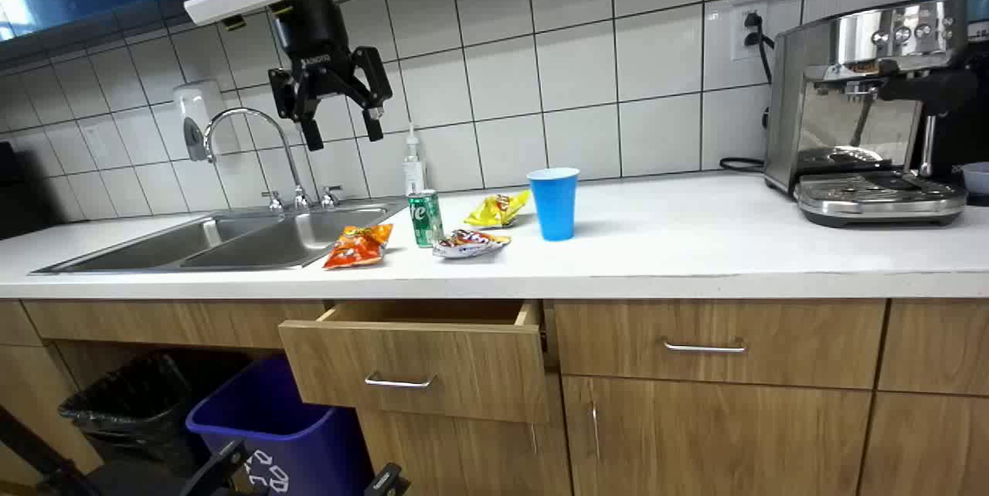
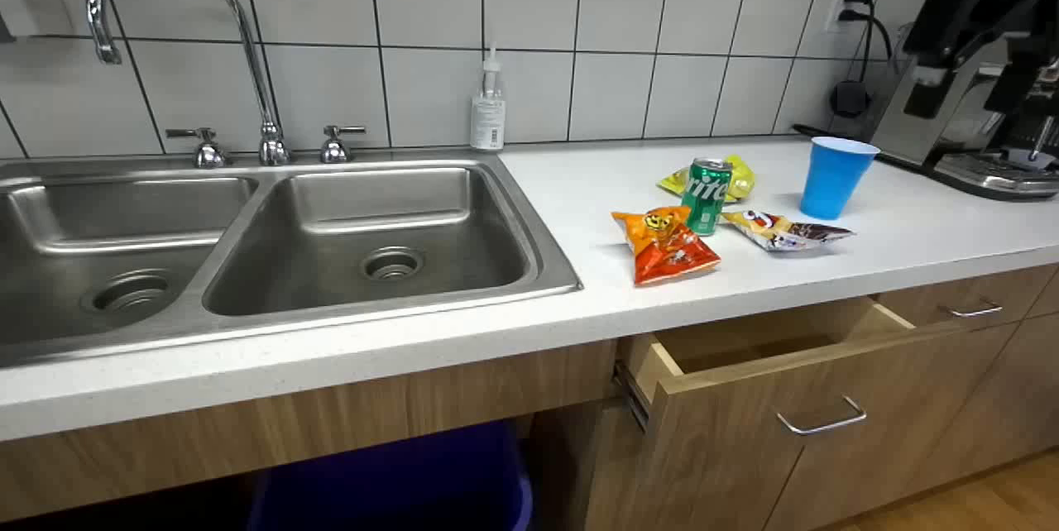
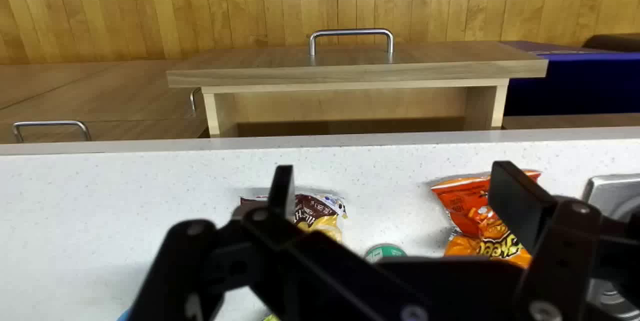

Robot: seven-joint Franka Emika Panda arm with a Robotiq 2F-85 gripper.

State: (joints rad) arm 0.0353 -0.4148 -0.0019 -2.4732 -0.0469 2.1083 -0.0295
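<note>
Kitchen: white counter (image 1: 657,198) along a tiled wall (image 1: 572,56), wood cabinets (image 1: 711,434) below. Low at the left, black-lined bin (image 1: 147,403), then blue recycling bin (image 1: 317,450). Above those, steel double sink (image 1: 309,237), white wall dispenser (image 1: 202,113), chrome faucet (image 1: 300,197).

Next along, black gripper (image 1: 344,133) hangs fingers-down in the air above the counter, well apart from the things on it; fingers (image 3: 520,201) spread wide.

Cluster below it, seen in both exterior views: orange-red snack bag (image 1: 359,246) lying near the sink's corner; pump bottle (image 1: 415,168) back by the wall; green can (image 1: 426,219) upright, "rite" readable; brown-and-silver bag (image 1: 471,243) lying just beside the can; yellow bag (image 1: 497,210) farther back. In the wrist view, can top shows between the fingers, partly hidden by the gripper; orange-red and brown-and-silver bags each sit partly behind a finger.

Under that stretch of counter, drawer (image 1: 463,372) pulled out, metal handle (image 1: 399,382) on its front.

Right of the bags, blue cup (image 1: 554,205) upright. Further right, outlet (image 1: 742,44) with black plugs, then steel espresso machine (image 1: 788,102).
</note>
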